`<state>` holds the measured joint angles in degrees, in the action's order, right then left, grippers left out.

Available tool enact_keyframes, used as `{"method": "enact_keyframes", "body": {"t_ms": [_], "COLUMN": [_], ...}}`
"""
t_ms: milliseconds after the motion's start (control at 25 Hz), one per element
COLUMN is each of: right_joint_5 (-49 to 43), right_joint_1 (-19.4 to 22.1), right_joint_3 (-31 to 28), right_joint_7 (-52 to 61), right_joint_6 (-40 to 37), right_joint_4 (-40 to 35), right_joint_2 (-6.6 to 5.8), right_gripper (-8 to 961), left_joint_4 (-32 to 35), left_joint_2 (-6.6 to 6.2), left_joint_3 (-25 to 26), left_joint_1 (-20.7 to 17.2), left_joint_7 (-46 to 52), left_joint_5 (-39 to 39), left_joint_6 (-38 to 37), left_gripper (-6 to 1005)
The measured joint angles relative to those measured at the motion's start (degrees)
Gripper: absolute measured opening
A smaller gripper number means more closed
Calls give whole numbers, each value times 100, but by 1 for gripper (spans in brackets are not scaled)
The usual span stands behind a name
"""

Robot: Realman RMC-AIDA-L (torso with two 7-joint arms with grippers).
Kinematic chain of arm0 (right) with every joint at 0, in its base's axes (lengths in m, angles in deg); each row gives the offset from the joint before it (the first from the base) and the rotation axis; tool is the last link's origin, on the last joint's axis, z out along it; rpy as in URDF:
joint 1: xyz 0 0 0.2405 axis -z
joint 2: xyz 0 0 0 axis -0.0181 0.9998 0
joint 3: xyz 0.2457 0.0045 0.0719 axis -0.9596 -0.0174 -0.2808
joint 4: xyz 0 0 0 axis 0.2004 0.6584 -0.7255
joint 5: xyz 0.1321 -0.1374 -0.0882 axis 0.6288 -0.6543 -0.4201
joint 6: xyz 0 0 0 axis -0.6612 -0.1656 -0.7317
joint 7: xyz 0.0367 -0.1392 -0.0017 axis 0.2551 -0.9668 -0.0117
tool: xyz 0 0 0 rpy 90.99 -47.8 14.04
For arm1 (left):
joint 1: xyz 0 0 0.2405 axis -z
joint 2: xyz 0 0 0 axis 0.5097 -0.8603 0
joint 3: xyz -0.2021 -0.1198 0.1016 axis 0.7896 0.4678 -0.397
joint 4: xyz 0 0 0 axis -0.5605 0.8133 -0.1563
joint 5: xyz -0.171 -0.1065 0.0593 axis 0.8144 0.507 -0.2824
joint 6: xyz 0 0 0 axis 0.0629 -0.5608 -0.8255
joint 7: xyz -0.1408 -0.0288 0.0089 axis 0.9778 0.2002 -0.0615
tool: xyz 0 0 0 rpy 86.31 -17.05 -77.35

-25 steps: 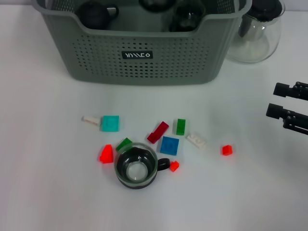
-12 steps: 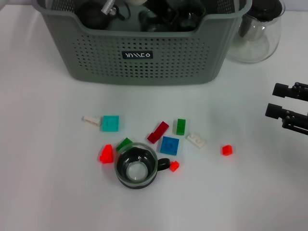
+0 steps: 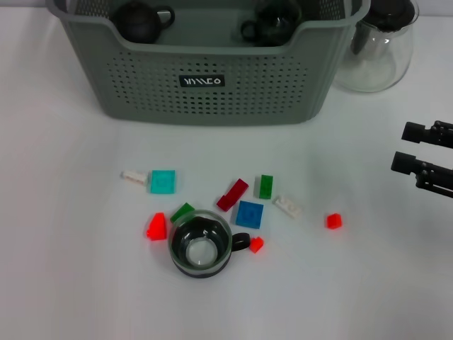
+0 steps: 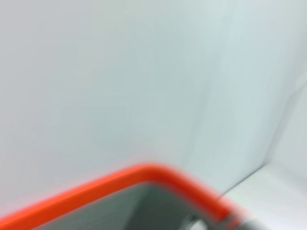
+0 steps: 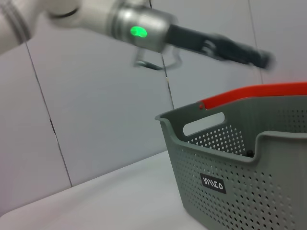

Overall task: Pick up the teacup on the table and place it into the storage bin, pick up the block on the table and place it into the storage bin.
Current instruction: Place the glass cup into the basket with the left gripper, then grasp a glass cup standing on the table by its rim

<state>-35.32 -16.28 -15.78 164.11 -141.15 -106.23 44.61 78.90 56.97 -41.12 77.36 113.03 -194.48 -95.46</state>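
A dark glass teacup stands on the white table, its handle toward a small orange block. Several blocks lie round it, among them a blue square, a teal square and a red cube. The grey-green storage bin stands at the back with two dark teacups inside. My right gripper hovers open at the right edge, nothing between its fingers. My left gripper shows only in the right wrist view, raised above the bin.
A clear glass jug with a dark lid stands right of the bin. An orange-red rim crosses the left wrist view in front of a pale wall. Bare table lies to the left and along the front.
Half a second ago my left gripper was inside the bin; it has lifted out of the head view. The cups in the bin have shifted. The right arm has stayed put.
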Motion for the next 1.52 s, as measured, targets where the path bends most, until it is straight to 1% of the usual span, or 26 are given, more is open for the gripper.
{"method": "enact_keyframes", "body": {"t_ms": [80, 120, 160, 240, 280, 320, 360, 400, 440, 480, 560, 680, 760, 960, 1040, 1080, 1200, 1400, 1520], "right_joint_5": [4, 5, 5, 5, 5, 5, 5, 5, 4, 5, 5, 2, -2, -5, -5, -5, -5, -5, -4], "right_joint_1": [-3, -4, -5, -19, -32, -41, -47, -54, -59, -66, -82, -112, -128, -145, -145, -143, -144, -148, -149], "right_joint_3": [-7, -8, -9, -10, -10, -11, -11, -10, -11, -10, -12, -25, -27, -38, -43, -45, -45, -50, -55], "right_joint_7": [0, 0, 0, 3, 9, 20, 27, 29, 34, 39, 48, 56, 58, 68, 69, 70, 70, 71, 71], "right_joint_6": [4, 6, 8, 9, 10, 9, 10, 12, 12, 11, 11, 19, 28, 78, 104, 123, 152, 161, 161], "right_joint_4": [-1, -3, -5, -6, -6, -6, -5, -4, -4, -4, -5, 0, 1, 48, 60, 74, 122, 129, 130], "right_joint_2": [0, 0, 0, 0, -1, -6, -10, -15, -18, -19, -21, -27, -28, -30, -34, -35, -38, -49, -63], "right_gripper": [612, 612, 612, 612, 612, 612, 612, 612, 612, 612, 612, 612, 612, 612, 612, 612, 612, 612, 612], "left_joint_4": [242, 233, 131, -101, -217, -267, -280, -242, -189, -128, -127, -418, -639, -849, -1142, -1299, -2145, -2668, -2839], "left_joint_2": [-84, -119, -138, -140, -143, -143, -131, -92, -64, -1, 92, 119, 119, 121, 123, 122, 123, 123, 124], "left_joint_3": [201, 403, 701, 1440, 1808, 2050, 2212, 2242, 2242, 2186, 2012, 1664, 1335, 591, 392, 348, 301, 275, 251], "left_joint_1": [-593, -825, -1018, -1290, -1406, -1538, -1687, -1865, -1988, -2154, -2349, -2393, -2411, -2589, -2557, -2520, -2287, -2208, -2197], "left_joint_7": [-765, -1087, -1431, -1963, -2215, -2452, -2680, -2940, -3121, -3434, -3923, -4368, -4801, -5448, -5639, -5730, -6189, -6714, -6890], "left_joint_5": [1462, 2011, 2537, 3168, 3306, 3333, 3254, 3013, 2822, 2339, 1450, 666, 271, 63, 5, -26, -212, -247, -275], "left_joint_6": [-662, -1051, -1600, -2682, -3191, -3584, -3874, -4039, -4099, -4087, -4049, -4019, -4011, -4009, -3932, -3887, -3428, -2987, -2788], "left_gripper": [415, 437, 439, 442, 443, 445, 445, 446, 447, 447, 448, 449, 450, 453, 454, 454, 456, 456, 453]}}
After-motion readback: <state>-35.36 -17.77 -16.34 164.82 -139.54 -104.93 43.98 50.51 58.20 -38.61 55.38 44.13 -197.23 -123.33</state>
